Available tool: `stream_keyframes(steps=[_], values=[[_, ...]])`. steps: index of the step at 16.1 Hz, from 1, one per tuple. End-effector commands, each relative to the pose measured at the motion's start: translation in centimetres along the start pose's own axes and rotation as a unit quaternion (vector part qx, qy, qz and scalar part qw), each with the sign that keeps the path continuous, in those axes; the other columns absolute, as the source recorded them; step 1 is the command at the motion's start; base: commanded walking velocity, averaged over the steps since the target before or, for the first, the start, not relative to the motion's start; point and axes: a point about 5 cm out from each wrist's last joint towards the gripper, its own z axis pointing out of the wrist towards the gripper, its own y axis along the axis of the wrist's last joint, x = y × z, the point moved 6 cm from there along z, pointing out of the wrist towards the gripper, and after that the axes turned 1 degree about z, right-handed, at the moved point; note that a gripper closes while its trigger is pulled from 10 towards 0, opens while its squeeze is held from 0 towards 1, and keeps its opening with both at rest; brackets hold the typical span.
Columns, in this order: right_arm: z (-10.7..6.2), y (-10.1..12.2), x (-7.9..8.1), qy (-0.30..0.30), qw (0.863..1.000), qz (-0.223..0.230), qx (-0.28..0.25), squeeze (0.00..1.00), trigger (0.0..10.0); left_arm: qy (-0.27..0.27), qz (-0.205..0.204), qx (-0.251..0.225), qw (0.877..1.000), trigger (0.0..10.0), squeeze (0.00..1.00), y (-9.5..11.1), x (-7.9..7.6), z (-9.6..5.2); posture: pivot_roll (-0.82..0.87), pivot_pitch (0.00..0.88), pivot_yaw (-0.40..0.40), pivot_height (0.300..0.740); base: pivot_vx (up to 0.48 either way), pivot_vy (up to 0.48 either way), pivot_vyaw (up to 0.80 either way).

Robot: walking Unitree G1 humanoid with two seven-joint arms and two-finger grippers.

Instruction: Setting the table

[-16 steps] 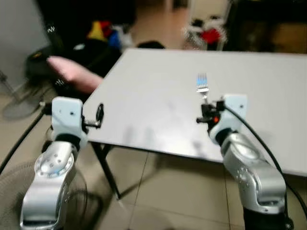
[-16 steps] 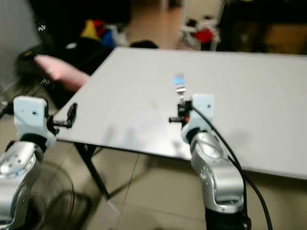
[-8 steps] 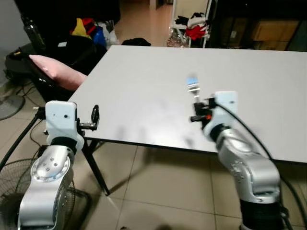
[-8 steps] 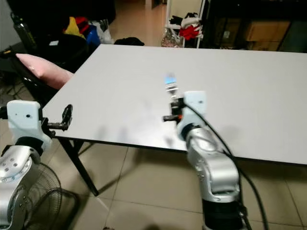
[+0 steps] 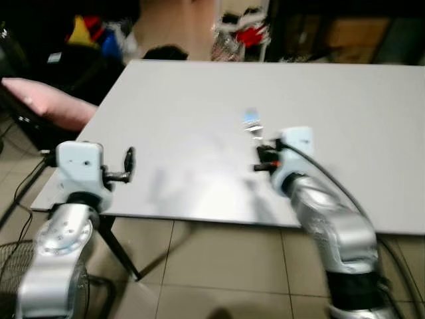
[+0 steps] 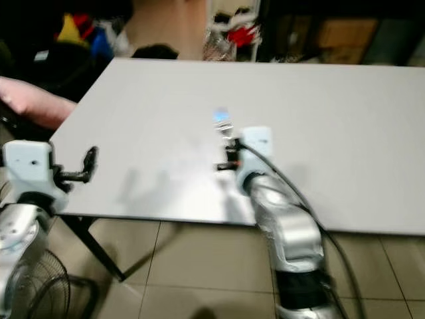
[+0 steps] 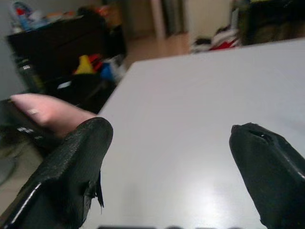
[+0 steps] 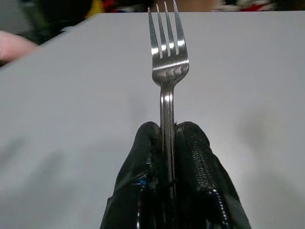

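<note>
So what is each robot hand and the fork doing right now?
Right gripper: shut on the fork's handle, over the table.
Fork: held, tines pointing forward, off the tabletop.
Left gripper: open, holding nothing, at the table's near left edge.

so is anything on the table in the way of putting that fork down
Nothing visible is. The right gripper is shut on the fork, holding it over the white table, and the tabletop ahead of the tines looks bare. The left gripper is open at the table's near left edge.
</note>
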Motion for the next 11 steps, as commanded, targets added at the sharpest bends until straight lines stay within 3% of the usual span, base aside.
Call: stream_keyframes(steps=[1,6,9,11], values=[[-0.2,0.5,-0.7,-0.009,1.000,-0.005,-0.009,0.00,10.0,-0.008,0.001,-0.007,1.000,10.0,0.00,0.4,-0.4,0.0,-0.12,0.000,0.050,0.740,0.401,0.000,0.00],[-0.4,0.2,-1.3,-0.025,1.000,-0.001,-0.001,0.00,10.0,-0.027,0.003,-0.002,1.000,10.0,0.00,0.3,-0.9,0.0,-0.13,0.000,0.059,0.740,0.368,0.000,0.00],[-0.7,0.2,-1.3,-0.032,0.999,-0.007,0.008,0.00,10.0,-0.088,0.003,0.001,0.996,10.0,0.00,0.1,-2.6,-0.7,-0.13,0.000,0.054,0.740,0.000,0.000,0.00],[-0.9,-0.5,-2.1,-0.060,0.998,-0.004,0.032,0.00,10.0,-0.124,0.004,-0.003,0.992,10.0,0.00,0.2,-3.7,-1.1,-0.13,0.000,0.050,0.740,0.000,0.000,0.00]])
